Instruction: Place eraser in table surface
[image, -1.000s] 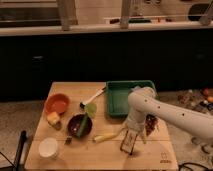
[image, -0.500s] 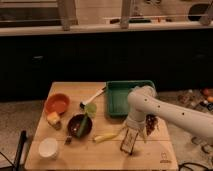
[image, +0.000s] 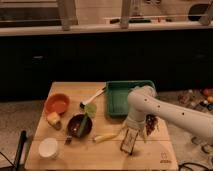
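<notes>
The light-brown wooden table surface fills the middle of the camera view and has a small dark logo at its near right corner. My white arm reaches in from the right and bends down to the gripper. The gripper points down at the tabletop near the front, right of centre, a few centimetres above the wood. I cannot make out an eraser in the gripper or on the table.
A green tray lies behind the gripper. An orange bowl, a dark bowl, a white cup, a white-handled brush and a yellow item lie to the left. A dark reddish object sits right of the gripper.
</notes>
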